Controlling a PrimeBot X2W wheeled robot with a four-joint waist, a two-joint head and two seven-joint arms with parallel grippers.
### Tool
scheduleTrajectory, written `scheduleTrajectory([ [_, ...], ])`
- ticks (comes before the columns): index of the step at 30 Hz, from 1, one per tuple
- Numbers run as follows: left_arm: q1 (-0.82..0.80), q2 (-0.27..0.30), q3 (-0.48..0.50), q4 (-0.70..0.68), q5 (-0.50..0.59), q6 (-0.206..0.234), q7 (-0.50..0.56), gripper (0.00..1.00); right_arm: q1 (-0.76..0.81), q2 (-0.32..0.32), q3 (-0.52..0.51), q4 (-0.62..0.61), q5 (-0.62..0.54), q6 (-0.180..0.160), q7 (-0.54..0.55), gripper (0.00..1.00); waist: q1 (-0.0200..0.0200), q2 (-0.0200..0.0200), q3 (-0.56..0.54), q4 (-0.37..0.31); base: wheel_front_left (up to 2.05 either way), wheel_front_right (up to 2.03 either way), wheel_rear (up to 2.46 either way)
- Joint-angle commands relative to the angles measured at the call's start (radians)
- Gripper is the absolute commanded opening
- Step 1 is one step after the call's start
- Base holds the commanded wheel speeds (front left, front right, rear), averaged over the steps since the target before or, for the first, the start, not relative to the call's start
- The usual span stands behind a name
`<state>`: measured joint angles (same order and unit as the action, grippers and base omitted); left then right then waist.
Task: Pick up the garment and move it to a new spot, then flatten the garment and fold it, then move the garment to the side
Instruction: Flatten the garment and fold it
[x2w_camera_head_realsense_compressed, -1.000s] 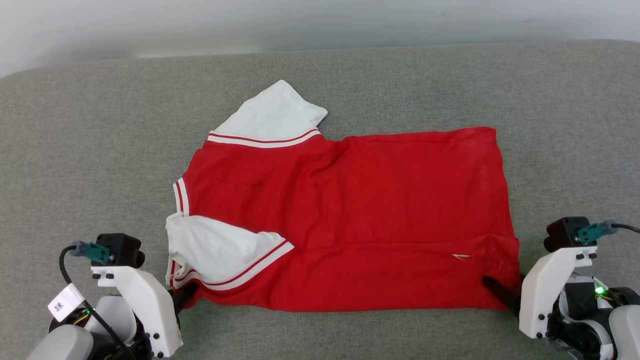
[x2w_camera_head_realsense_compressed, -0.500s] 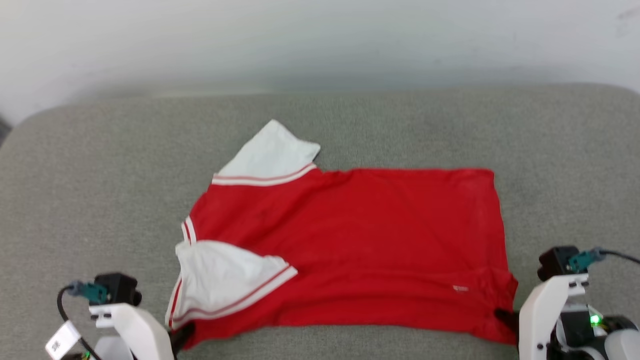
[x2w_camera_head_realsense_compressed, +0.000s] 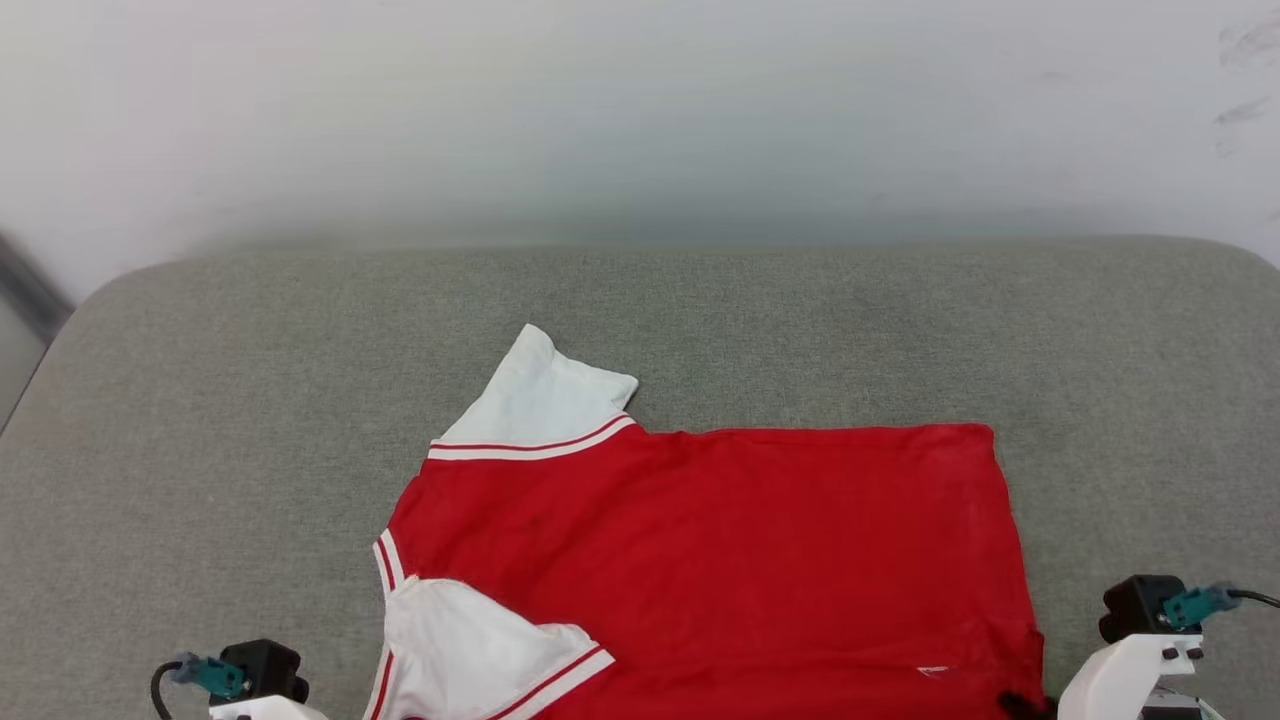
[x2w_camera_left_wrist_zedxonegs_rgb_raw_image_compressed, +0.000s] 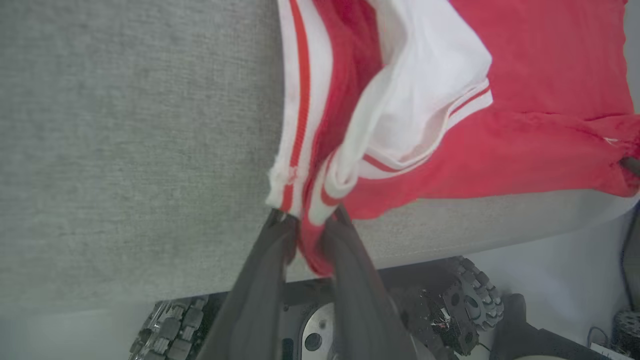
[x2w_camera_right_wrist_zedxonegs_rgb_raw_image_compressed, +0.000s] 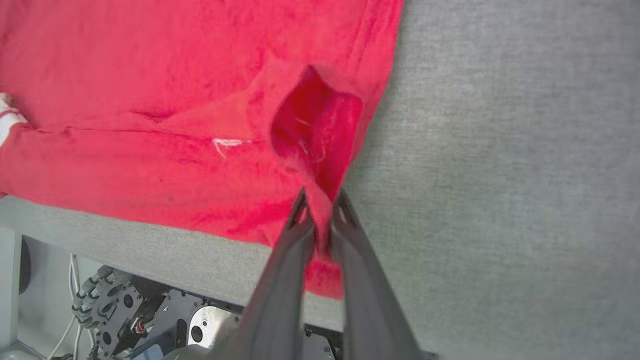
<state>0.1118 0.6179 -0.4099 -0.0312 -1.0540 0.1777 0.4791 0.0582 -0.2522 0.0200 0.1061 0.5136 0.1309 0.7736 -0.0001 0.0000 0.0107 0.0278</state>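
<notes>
Head view: the garment (x2w_camera_head_realsense_compressed: 700, 560) lies spread on the grey cushion (x2w_camera_head_realsense_compressed: 200, 450), from the centre down to 6 o'clock, its white-sleeved end toward 9 o'clock.

Left wrist view: the left gripper (x2w_camera_left_wrist_zedxonegs_rgb_raw_image_compressed: 310, 220) is clenched on the garment's striped trim at the cushion's near edge, toward 6 o'clock.

Right wrist view: the right gripper (x2w_camera_right_wrist_zedxonegs_rgb_raw_image_compressed: 321, 198) pinches the red hem corner, with fabric bunched at 12 o'clock of its tips.

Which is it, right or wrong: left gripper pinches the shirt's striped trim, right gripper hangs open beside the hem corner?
Wrong on the right gripper: the right wrist view shows it shut on the garment at the hem corner. The left gripper does pinch the striped trim.
</notes>
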Motion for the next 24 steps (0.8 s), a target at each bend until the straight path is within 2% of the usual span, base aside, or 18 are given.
scheduleTrajectory([
  [1,-0.026,-0.008,-0.006,0.02,0.012,-0.014,-0.016,1.0,0.011,0.012,-0.007,0.0,-0.004,0.0,-0.035,1.0,0.0001,0.0,0.005,0.0,0.0,0.0,0.0],
  [6,-0.067,-0.021,0.003,0.054,0.062,-0.034,-0.095,1.0,0.014,0.026,-0.016,-0.034,-0.059,0.0,-0.245,1.0,0.0001,0.0,0.001,-0.007,0.0,0.0,0.0],
  [9,-0.096,-0.02,0.018,0.05,0.115,-0.016,-0.164,1.0,0.014,0.049,-0.032,-0.043,-0.113,0.0,-0.394,1.0,0.0001,0.0,-0.007,-0.013,0.0,0.0,0.0],
  [14,-0.157,-0.069,0.052,0.044,0.172,0.03,-0.286,1.0,-0.013,0.089,-0.028,-0.07,-0.216,0.0,-0.586,1.0,0.0001,0.0,-0.016,-0.032,0.0,0.0,0.0],
  [19,-0.229,-0.09,0.049,0.059,0.242,0.029,-0.378,1.0,-0.047,0.119,-0.018,-0.11,-0.271,0.0,-0.7,1.0,0.0001,0.0,-0.007,-0.067,0.0,0.0,0.0],
  [24,-0.337,-0.096,0.047,0.084,0.31,0.022,-0.449,1.0,-0.096,0.146,-0.012,-0.168,-0.29,0.0,-0.738,1.0,0.0001,0.0,0.061,-0.106,0.0,0.0,0.0],
])
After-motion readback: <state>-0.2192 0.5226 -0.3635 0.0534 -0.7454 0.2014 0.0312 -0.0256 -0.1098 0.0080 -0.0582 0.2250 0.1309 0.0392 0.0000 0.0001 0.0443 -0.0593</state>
